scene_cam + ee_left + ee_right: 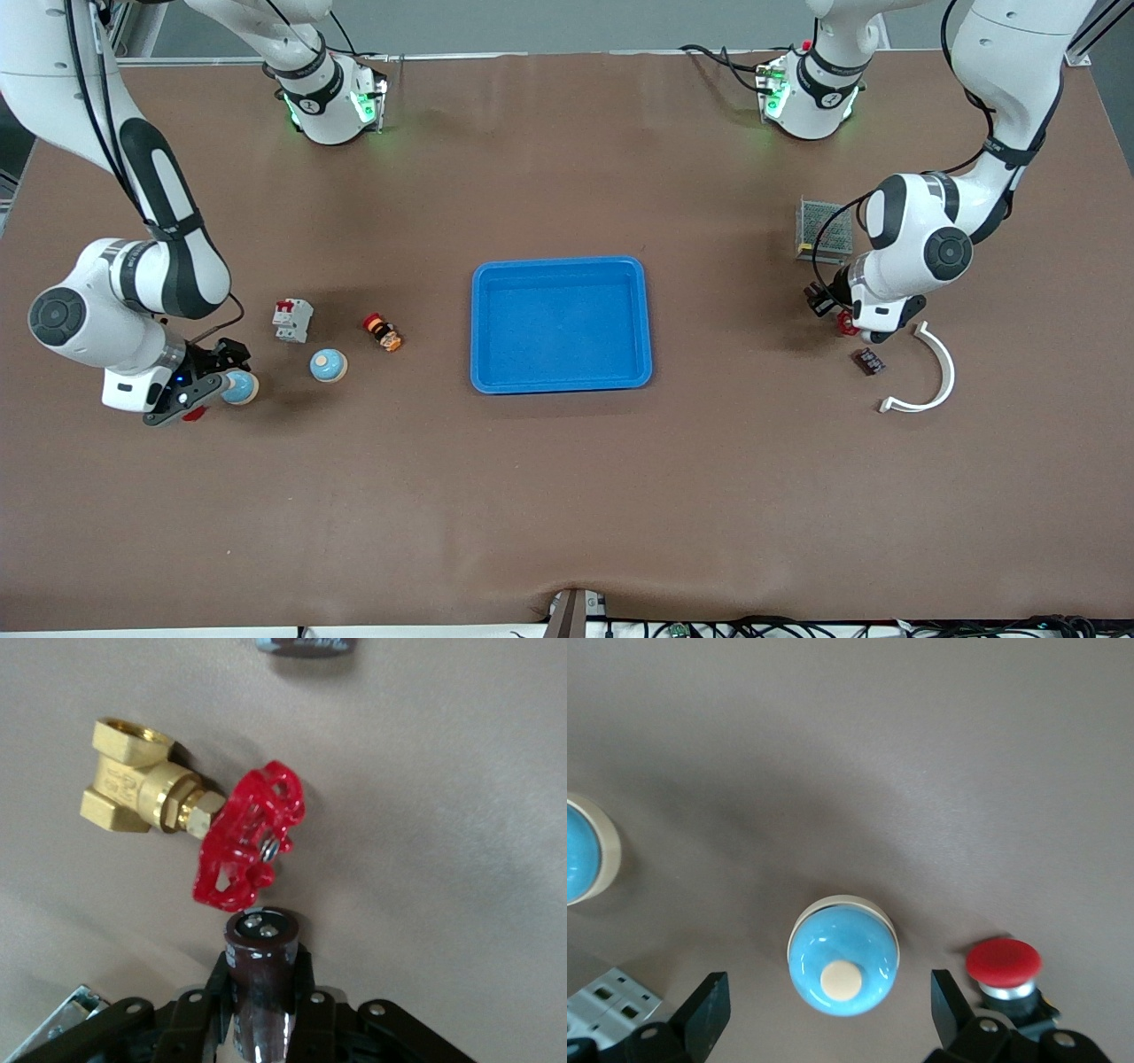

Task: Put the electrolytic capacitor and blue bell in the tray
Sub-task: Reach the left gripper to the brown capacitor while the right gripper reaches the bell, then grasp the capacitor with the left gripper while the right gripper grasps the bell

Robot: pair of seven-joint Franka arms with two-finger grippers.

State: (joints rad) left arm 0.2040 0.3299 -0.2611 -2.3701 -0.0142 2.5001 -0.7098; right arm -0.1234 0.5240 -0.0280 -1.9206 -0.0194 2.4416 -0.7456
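- Grip: left gripper [262, 985] shut on the electrolytic capacitor [261, 943], fingers pinching the glossy round sleeve, terminal end pointing away from the wrist. Likely to slip or swivel on that smooth cylinder if swung fast.
- Just beside the capacitor's end: red handwheel [250, 837] of a brass valve [133, 775]. Liable to be caught or dragged by a lift that drifts toward it.
- Near the valve: second dark capacitor [306, 643], only partly in view. At risk of being nudged by a low sweep.
- Right gripper [828, 994] wide open, holding nothing, blue bell [843, 961] framed between its fingers. Prone to squirting off the slick dome if closed too high.
- Close to one finger: red push button [1003, 962]. Close to the other: circuit breaker [607, 999]. Either easily struck on descent.
- Second blue bell [583, 859] nearby. Possible source of a wrong pick.
- Tray [560, 268] at mid-table, well apart from both grippers, neither task item in it. Raised rim apt to clip a low carry. Collision possible if both arms arrive together.
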